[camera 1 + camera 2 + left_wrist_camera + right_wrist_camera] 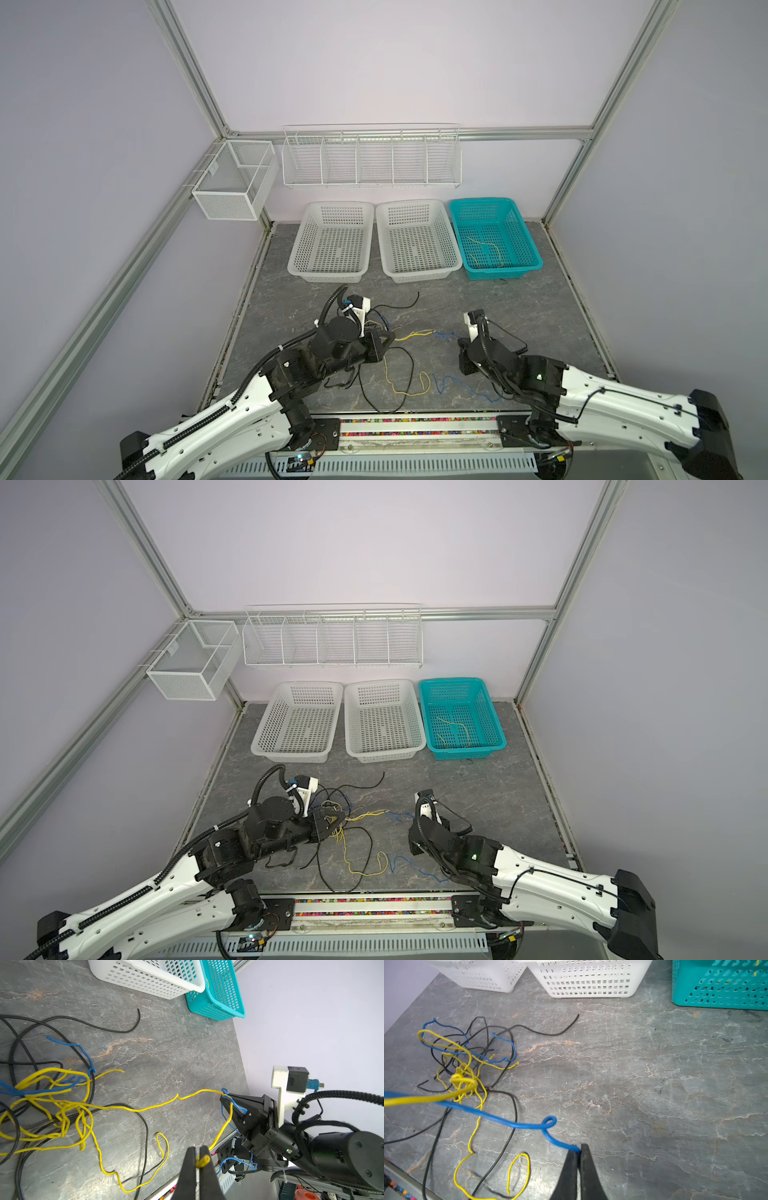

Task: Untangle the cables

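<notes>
The cables, thin black, blue and yellow wires, lie knotted together (376,322) (332,808) on the grey table, with loose loops trailing toward the front edge. My left gripper (197,1148) (390,337) is shut on the end of a yellow cable (158,1104) that runs back into the knot (62,1105). My right gripper (578,1147) (459,341) is shut on a blue cable (500,1120), pulled off the table from the knot (465,1078). In the left wrist view the held yellow cable passes right by the right gripper (224,1098).
Two white baskets (300,249) (387,245) and a teal basket (536,262) stand in a row at the back; a yellow cable (492,249) lies in the teal one. Wire racks (370,183) hang on the back wall. A black cable end (409,303) points toward the baskets.
</notes>
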Tool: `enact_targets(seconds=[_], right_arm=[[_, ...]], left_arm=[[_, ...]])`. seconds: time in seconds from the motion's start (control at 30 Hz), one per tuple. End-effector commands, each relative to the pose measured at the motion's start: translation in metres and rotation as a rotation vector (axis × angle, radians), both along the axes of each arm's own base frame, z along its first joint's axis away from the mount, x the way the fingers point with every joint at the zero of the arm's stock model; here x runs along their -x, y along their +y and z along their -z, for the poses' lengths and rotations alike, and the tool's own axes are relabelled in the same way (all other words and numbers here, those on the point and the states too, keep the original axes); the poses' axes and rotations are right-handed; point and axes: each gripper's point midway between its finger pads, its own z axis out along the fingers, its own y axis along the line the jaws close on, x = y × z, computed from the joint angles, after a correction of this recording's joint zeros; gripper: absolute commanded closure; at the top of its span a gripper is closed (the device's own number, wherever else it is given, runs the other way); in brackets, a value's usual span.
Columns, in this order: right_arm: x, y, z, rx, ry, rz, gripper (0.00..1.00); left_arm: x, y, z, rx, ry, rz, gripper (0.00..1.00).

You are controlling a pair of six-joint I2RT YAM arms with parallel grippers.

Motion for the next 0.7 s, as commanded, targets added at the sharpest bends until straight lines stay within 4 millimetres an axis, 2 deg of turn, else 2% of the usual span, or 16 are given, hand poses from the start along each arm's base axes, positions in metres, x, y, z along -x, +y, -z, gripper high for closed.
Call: enact_targets(seconds=[0.0, 0.07, 0.2, 0.3, 0.4, 0.6, 0.67], right_arm=[[0.002, -0.019, 0.018, 0.122, 0.018, 0.001, 0.94], [0.002, -0.014, 0.015, 0.11, 0.018, -0.016, 0.94], [0.004, -0.007, 0.003, 0.087, 0.017, -0.055, 0.94], [0.007, -0.005, -0.006, 0.063, 0.02, -0.072, 0.94], [0.01, -0.003, -0.012, 0.041, 0.029, -0.085, 0.94], [0.017, 0.009, -0.022, -0.018, 0.088, -0.109, 0.94], [0.019, 0.014, -0.024, -0.03, 0.113, -0.111, 0.94]], left_arm=[[-0.011, 0.008, -0.005, -0.018, -0.032, -0.056, 0.85], [-0.011, 0.007, -0.009, -0.009, -0.04, -0.052, 0.74], [-0.008, 0.004, -0.009, 0.007, -0.044, -0.022, 0.34], [-0.004, 0.005, -0.001, 0.003, -0.033, -0.011, 0.17], [0.0, 0.004, 0.013, 0.007, -0.01, 0.004, 0.12], [0.003, -0.002, 0.043, -0.004, 0.044, 0.025, 0.11], [0.004, -0.007, 0.06, -0.023, 0.078, 0.035, 0.11]])
